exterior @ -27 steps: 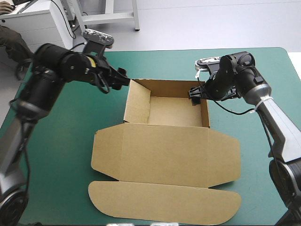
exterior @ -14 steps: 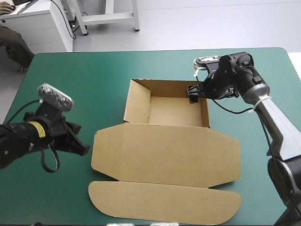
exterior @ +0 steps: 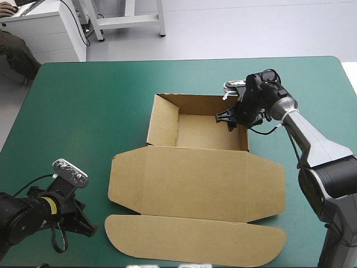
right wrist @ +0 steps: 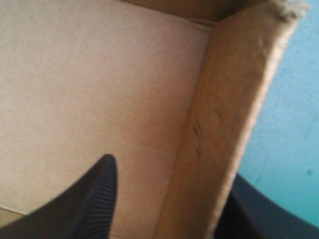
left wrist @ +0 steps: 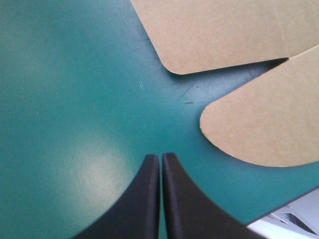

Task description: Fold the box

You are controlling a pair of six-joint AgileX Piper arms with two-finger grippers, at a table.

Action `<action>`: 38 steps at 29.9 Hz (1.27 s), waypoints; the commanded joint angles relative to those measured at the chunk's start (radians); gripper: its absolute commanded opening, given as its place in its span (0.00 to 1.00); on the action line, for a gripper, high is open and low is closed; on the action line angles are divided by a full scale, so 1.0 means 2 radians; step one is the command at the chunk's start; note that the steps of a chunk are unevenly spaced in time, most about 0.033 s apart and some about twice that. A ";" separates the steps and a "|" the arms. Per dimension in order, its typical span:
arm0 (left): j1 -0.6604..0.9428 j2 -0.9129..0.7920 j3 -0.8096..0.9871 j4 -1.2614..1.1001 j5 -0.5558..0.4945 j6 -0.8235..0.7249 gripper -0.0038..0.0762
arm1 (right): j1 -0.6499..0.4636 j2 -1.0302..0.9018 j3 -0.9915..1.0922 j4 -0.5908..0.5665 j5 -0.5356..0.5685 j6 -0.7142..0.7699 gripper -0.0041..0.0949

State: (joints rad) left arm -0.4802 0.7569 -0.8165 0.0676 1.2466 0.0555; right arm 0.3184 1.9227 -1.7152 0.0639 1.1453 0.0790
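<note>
Just one box (exterior: 195, 181) — four fingers (left wrist: 142, 199).

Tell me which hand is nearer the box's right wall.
Right. The right hand straddles the wall, a finger either side; the left hand sits shut by the lid, well away.

No text, label, brand or number can be read anywhere on the table (exterior: 83, 111); the brown box (exterior: 195, 178) shows plain board, faint dents on its right wall spelling nothing
</note>
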 commanded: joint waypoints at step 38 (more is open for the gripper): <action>-0.001 -0.018 -0.010 -0.001 -0.041 -0.021 0.04 | -0.365 -0.027 -0.121 -0.017 -0.033 -0.090 0.02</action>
State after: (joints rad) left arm -0.4802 0.7220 -0.8120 0.0677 1.2100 0.0210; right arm -0.3629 1.9274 -1.9228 0.0129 1.1256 -0.0929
